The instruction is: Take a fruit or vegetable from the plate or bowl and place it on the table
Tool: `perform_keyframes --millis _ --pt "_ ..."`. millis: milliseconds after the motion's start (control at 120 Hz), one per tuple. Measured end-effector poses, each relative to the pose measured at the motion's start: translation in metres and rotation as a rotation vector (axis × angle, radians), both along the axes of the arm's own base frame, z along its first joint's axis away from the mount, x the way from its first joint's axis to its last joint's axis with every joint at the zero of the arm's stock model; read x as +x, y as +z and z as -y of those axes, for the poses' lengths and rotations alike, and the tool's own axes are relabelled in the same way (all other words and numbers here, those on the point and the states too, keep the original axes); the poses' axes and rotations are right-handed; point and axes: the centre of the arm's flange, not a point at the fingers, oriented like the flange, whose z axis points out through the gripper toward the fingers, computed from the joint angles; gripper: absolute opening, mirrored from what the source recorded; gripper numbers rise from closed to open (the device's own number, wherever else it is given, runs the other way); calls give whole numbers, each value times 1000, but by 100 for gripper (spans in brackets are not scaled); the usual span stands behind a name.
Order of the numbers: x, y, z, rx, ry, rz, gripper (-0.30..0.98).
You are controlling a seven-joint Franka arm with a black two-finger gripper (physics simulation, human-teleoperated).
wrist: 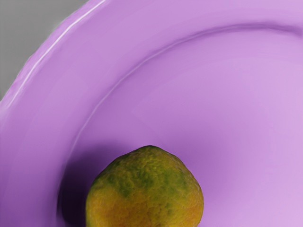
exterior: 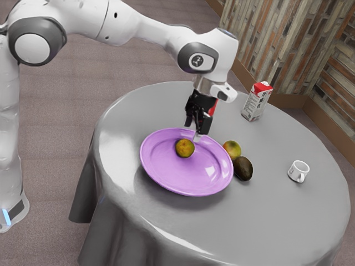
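My gripper [exterior: 196,131] is above the far part of the purple plate [exterior: 176,178], its two black fingers apart with nothing seen between them. An orange-green fruit [exterior: 184,148] rests on the plate, a little below and to the exterior view's left of the fingertips. In the wrist view the same fruit [wrist: 146,191] is large at the lower edge, on the purple plate [wrist: 213,118], its underside cut off by the frame. The grey table [exterior: 266,216] carries the plate.
Against the plate's edge at the exterior view's right are a yellow-green fruit [exterior: 232,149] and a dark avocado [exterior: 243,168]. A white mug [exterior: 298,170] stands farther right, and a red-and-white carton [exterior: 257,102] stands toward the back.
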Motion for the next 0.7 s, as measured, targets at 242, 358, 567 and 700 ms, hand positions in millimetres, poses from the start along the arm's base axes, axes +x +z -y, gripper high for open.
perform_keyframes --millis 242,358,567,700 --pt "-3 -11 3 -8 -6 -22 69" --pt "-4 -15 3 -14 -5 -29 69" --pt "-6 -23 4 -27 -2 -43 69" --pt "-8 -28 -3 -28 10 -52 69"
